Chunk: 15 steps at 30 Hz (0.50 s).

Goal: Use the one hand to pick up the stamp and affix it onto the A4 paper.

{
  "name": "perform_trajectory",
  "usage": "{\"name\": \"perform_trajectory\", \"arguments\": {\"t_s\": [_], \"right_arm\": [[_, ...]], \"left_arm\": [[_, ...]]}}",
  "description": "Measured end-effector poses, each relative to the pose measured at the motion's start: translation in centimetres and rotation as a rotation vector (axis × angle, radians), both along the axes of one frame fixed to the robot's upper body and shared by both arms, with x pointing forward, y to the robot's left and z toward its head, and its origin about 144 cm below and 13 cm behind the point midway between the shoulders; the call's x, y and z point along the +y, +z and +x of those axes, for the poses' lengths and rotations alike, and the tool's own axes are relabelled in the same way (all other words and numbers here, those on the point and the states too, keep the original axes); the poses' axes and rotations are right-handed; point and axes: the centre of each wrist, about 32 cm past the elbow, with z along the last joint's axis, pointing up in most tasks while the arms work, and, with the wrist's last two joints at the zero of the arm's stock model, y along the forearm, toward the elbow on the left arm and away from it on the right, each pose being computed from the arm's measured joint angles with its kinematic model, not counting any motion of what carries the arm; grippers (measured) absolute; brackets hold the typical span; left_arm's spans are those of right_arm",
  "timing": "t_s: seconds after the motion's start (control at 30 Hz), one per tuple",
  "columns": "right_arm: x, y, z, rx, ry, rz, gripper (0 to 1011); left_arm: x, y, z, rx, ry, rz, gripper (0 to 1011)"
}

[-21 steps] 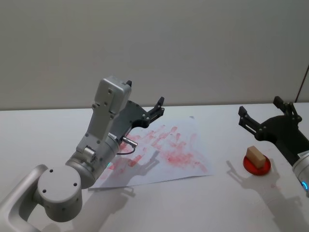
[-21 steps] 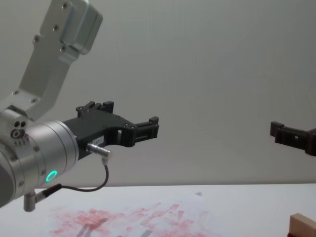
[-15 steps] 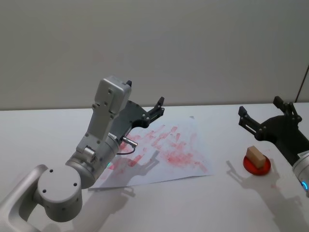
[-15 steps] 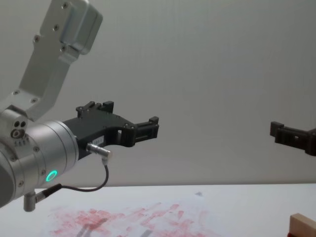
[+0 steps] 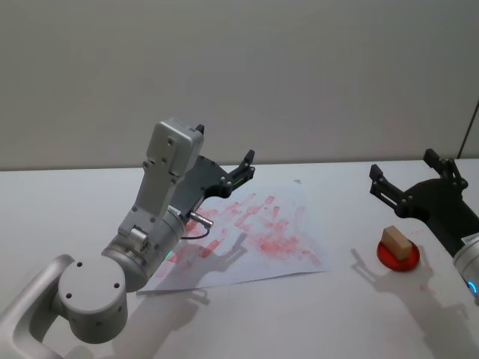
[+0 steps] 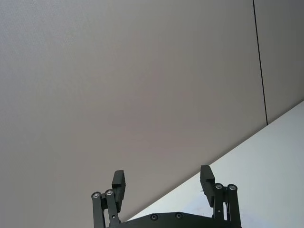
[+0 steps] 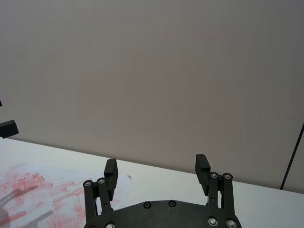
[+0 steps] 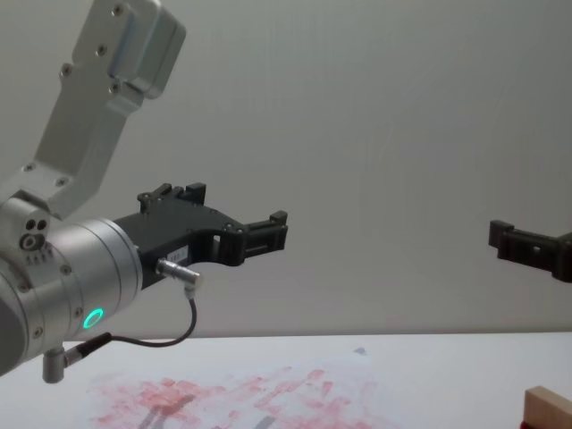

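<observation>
The stamp, a small tan wooden block, rests on a red round pad on the table's right side; its corner also peeks in low in the chest view. The A4 paper, white with smeared red marks, lies mid-table. My right gripper hovers open above and just behind the stamp, with nothing between its fingers. Raised over the paper's left part, my left gripper is also open and empty.
A plain grey wall stands behind the white table. My left arm's big grey elbow and wrist housings rise over the table's left half, casting shadows on the paper.
</observation>
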Motion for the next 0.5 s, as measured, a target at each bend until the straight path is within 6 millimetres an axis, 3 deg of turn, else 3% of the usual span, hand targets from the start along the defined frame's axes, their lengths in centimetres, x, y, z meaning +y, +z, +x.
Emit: {"name": "perform_trajectory", "arguments": {"t_s": [0.5], "right_arm": [[0.0,0.0,0.0,0.0,0.0,0.0,1001]], "left_arm": [[0.0,0.0,0.0,0.0,0.0,0.0,1001]]}}
